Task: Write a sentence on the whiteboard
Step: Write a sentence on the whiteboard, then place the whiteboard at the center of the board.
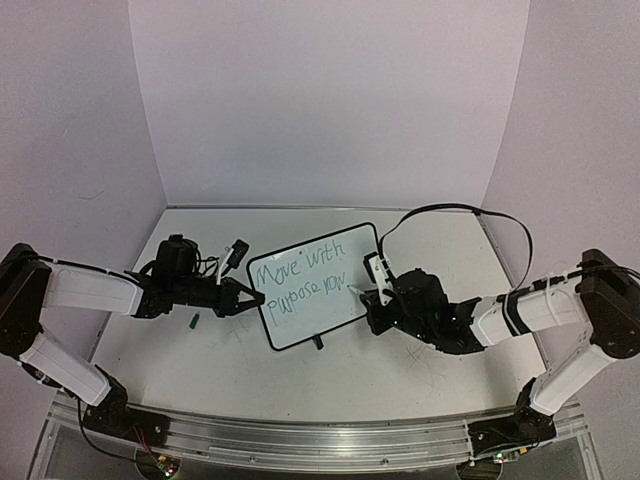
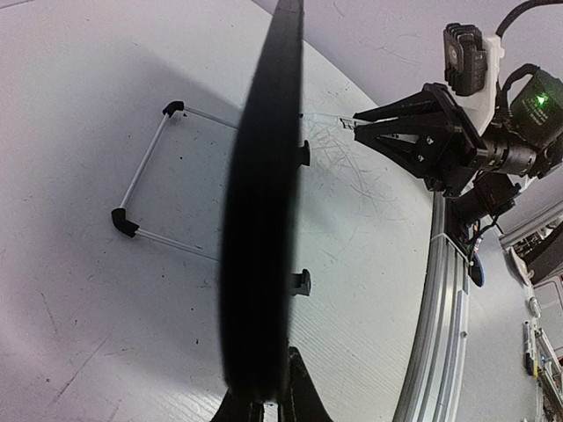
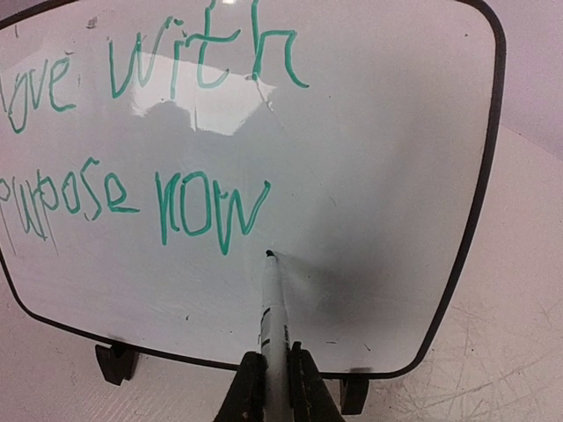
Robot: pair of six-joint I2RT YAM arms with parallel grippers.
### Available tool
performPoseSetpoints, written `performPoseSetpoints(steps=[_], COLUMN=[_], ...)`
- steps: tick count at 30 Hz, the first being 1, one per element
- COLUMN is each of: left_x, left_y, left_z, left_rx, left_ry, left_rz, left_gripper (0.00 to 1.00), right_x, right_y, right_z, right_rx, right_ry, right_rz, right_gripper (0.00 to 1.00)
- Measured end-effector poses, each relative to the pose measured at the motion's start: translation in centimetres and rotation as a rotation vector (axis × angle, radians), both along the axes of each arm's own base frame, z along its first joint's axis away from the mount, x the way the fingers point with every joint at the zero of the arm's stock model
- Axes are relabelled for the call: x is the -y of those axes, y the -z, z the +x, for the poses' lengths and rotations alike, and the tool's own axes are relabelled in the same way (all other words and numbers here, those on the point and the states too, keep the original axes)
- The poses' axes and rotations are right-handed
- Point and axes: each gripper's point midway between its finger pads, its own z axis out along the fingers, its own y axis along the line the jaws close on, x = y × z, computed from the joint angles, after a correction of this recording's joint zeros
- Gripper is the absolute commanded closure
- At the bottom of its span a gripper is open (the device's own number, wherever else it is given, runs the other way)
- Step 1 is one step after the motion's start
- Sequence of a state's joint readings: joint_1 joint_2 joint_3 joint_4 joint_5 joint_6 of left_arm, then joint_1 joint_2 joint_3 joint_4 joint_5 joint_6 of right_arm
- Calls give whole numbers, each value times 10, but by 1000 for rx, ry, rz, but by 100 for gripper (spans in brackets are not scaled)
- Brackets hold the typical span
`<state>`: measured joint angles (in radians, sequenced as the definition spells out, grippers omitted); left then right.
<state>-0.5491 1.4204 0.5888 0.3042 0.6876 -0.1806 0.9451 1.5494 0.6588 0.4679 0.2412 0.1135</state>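
The whiteboard [image 1: 312,285] stands tilted at mid-table and carries green writing, "Move with purpose now". My left gripper [image 1: 258,297] is shut on the board's left edge. In the left wrist view the board [image 2: 264,220] shows edge-on as a dark band rising from that gripper [image 2: 271,391]. My right gripper [image 1: 368,297] is shut on a white marker [image 3: 274,308]. The marker's tip meets the board [image 3: 378,132] just below and right of the word "now". The right gripper [image 3: 276,360] sits at the board's right side.
A small green cap [image 1: 195,321] lies on the scuffed white tabletop [image 1: 420,370] left of the board. A metal rail [image 1: 310,440] runs along the near edge. Pale walls enclose the table at the back and both sides. A thin wire stand [image 2: 145,180] props the board's back.
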Motion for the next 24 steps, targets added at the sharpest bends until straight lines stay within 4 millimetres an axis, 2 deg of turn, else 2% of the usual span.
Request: performPoseSetpoints(steps=[3, 6, 11, 14, 16, 21, 24], left_x=[0, 0, -7, -12, -15, -27, -44], left_y=[0, 0, 4, -8, -21, -66, -89], left_z=[0, 0, 6, 9, 10, 17, 12], left_rx=[0, 3, 21, 56, 80, 145, 133], left_ry=[0, -1, -49, -80, -102, -198, -299], left_rz=[0, 2, 45, 45, 40, 22, -5], left_gripper=[96, 85, 62, 53, 52, 48, 39], right_x=[1, 2, 16, 27, 30, 35, 36], right_y=[-2, -16, -84, -114, -117, -101, -97], right_z=[-1, -5, -21, -25, -26, -28, -29], right_rx=[0, 2, 66, 107, 106, 66, 54], right_ry=[-1, -12, -30, -16, -9, -4, -7], right_rz=[1, 26, 175, 239, 239, 184, 164], right_gripper=[100, 100, 100, 100, 100, 100, 100])
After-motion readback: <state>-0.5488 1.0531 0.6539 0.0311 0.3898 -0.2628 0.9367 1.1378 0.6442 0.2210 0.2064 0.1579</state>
